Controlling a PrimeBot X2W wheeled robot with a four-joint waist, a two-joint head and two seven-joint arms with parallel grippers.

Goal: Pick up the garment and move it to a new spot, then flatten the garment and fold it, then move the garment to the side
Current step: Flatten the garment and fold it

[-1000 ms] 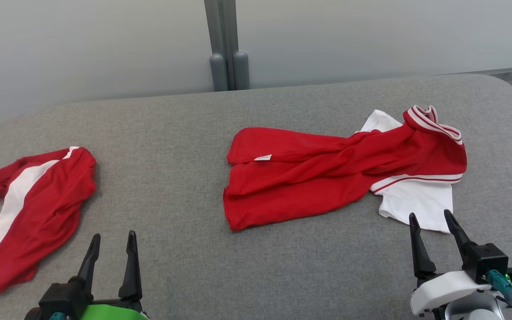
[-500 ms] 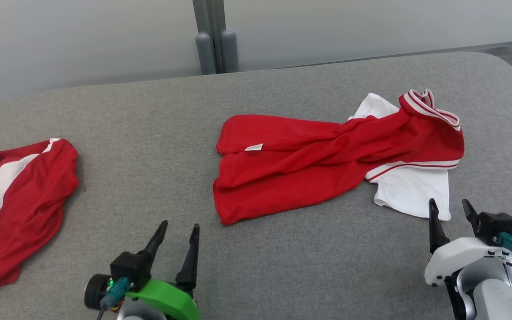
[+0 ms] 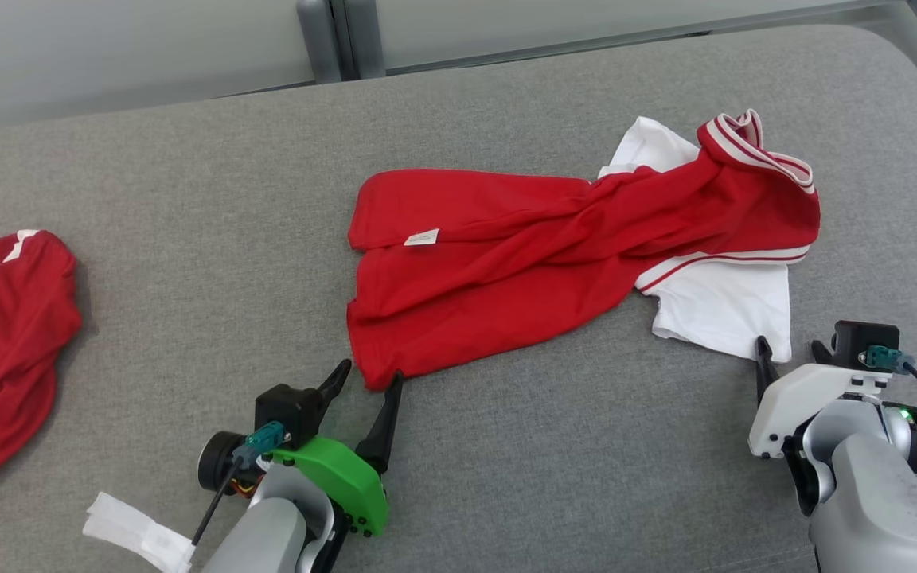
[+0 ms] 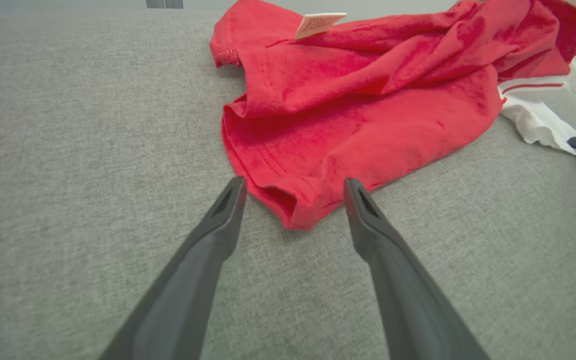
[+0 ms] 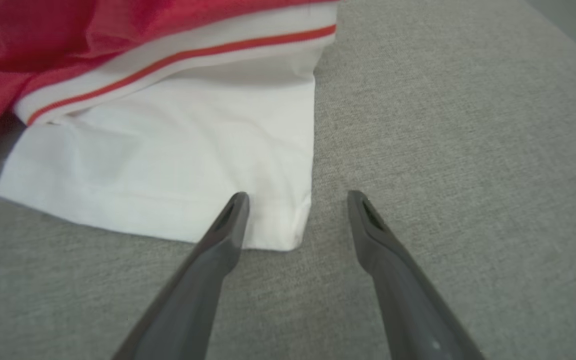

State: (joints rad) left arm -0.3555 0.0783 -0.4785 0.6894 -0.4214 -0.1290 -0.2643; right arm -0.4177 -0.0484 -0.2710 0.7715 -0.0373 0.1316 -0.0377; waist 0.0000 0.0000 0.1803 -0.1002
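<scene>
The garment (image 3: 522, 255), a red shirt with white sleeves and a striped collar, lies crumpled across the middle and right of the grey table (image 3: 188, 239). My left gripper (image 3: 369, 374) stands open at its near left hem corner. In the left wrist view that red corner (image 4: 288, 210) sits between the tips of the open left gripper (image 4: 294, 182). My right gripper (image 3: 789, 346) is open at the near corner of the white sleeve (image 3: 725, 310). The right wrist view shows the sleeve's corner (image 5: 168, 165) partly between the tips of the right gripper (image 5: 298, 196). Nothing is held.
A second red and white garment (image 3: 5, 334) lies at the table's left edge. A pale partition with a grey post (image 3: 339, 36) runs behind the table. A white label strip (image 3: 136, 529) hangs from my left arm. Bare grey surface lies between the two garments.
The head camera has tilted down, shifting the whole picture. My left gripper has moved right and forward to the red hem corner. My right gripper has advanced to the white sleeve. Both stay open.
</scene>
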